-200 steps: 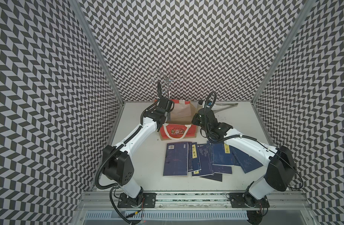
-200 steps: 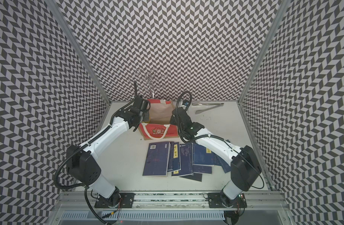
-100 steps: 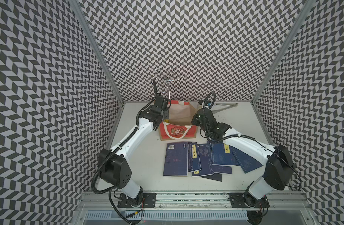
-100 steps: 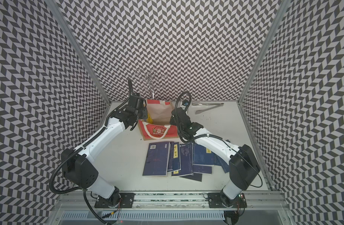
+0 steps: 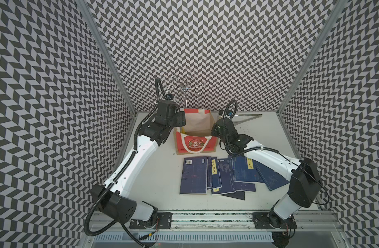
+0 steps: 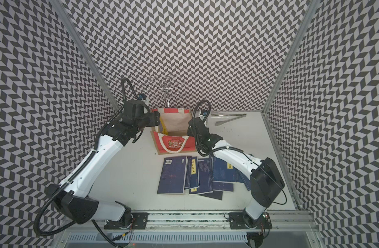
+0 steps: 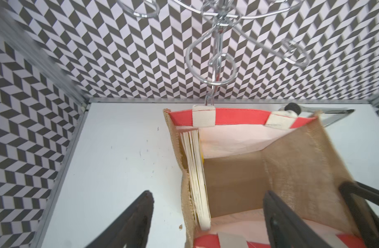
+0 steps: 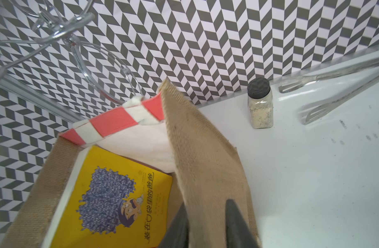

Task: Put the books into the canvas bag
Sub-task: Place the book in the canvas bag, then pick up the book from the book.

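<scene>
Inside the boxy red-and-jute canvas bag (image 5: 195, 146) a yellow paperback (image 8: 111, 193) is lodged; thin navy paperbacks (image 5: 194, 176) are spread before it. Astride its walls, left gripper (image 7: 208, 193) is held wide, right gripper (image 8: 206, 204) slightly parted, nothing clamped; a navy paperback should be fetched next

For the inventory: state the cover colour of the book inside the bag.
Bright yellow book; clearest in right wrist view.

We see canvas bag (image 5: 210, 143): red panels, tan jute sides, white lining, cartoon print. Yellow book (image 8: 111, 163): bluish-purple cover art. Navy books (image 5: 194, 178): yellow labels. Walls (image 5: 205, 53): black-white chevron. Table (image 5: 158, 171): white.
</scene>
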{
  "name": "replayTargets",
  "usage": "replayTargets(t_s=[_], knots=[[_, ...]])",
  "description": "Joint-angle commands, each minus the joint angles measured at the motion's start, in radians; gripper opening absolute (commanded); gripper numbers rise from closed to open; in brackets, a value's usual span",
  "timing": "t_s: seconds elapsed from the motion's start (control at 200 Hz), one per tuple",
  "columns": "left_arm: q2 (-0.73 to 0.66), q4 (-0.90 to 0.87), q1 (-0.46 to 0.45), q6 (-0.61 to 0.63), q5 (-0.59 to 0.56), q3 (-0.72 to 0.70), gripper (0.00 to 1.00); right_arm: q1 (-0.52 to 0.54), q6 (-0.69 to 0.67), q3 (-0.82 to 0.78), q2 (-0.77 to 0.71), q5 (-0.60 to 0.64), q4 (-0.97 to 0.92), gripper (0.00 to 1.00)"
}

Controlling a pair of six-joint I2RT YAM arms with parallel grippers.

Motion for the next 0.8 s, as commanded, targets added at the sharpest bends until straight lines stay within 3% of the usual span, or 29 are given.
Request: replayTargets(t_s=[0.0,0.22,0.426,0.561,0.796], knots=[[-0.058,-0.02,0.003,0.019,0.075,-0.07,0.83,-0.003,-0.019,0.034,0.01,0.023,0.059,0.42],[-0.215,0.093,0.0,-0.085,0.261,-0.34,0.93,-0.013,-0.133,0.029,-0.023,-0.021,0.123,0.69],[-0.363,0.265,-0.032,-0.239,0.358,-0.639,0.95,-0.01,-0.335,-0.145,-0.211,-0.164,0.178,1.0],[-0.459,0.407,-0.053,-0.328,0.433,-0.824,0.96,0.02,-0.387,-0.342,-0.381,-0.281,0.136,0.99],[-0.554,0.547,-0.13,-0.456,0.434,-1.075,0.99,0.105,-0.331,-0.684,-0.612,-0.467,0.197,0.99]])
